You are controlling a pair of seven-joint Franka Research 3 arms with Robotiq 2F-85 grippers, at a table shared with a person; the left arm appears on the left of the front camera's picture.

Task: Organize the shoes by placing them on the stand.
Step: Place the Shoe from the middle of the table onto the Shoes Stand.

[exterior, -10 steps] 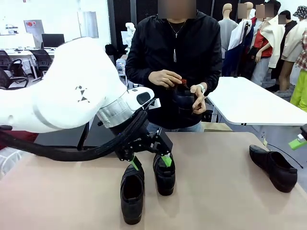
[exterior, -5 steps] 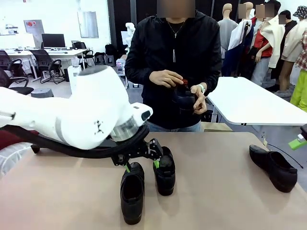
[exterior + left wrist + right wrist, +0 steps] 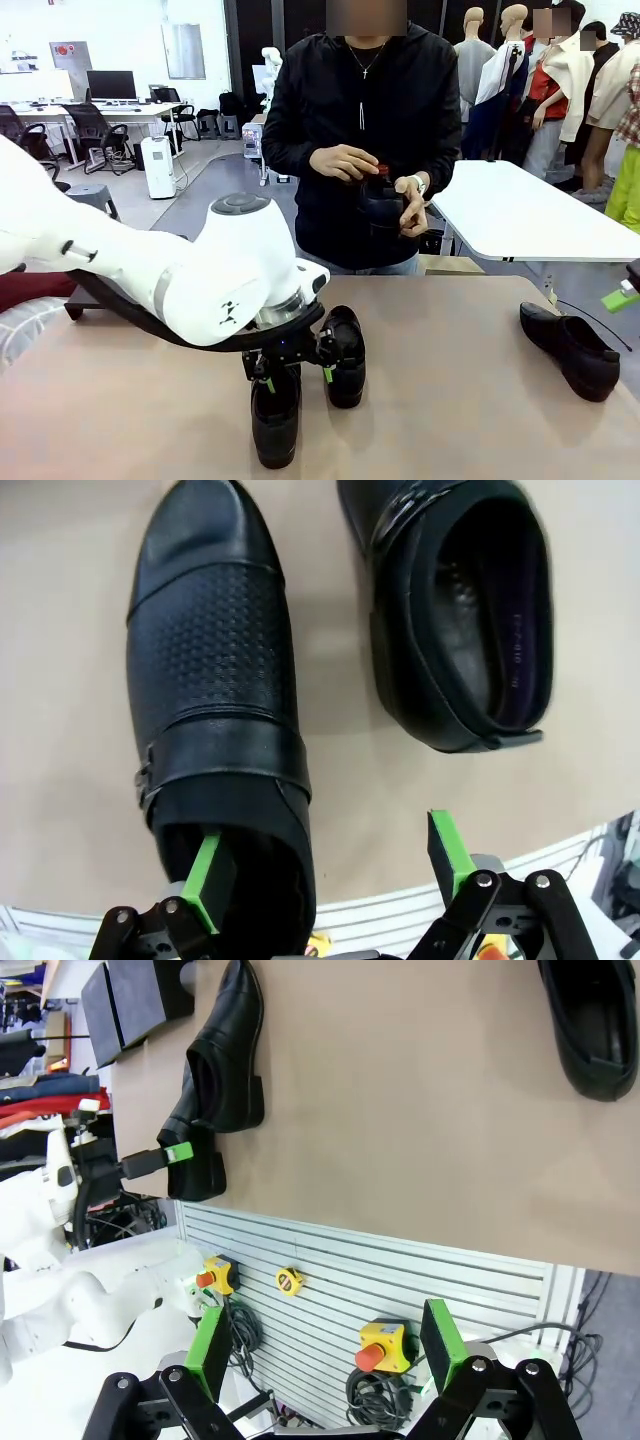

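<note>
Green-padded left fingers (image 3: 207, 880) have sunk lower, spread with one over the near shoe's opening and the other over the gap between the two shoes, apparently unclenched.

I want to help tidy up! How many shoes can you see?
4 shoes: two, near and far, side by side at the left claw, one by the table's right edge, one in the person's hands. The arm may hide more.
</note>
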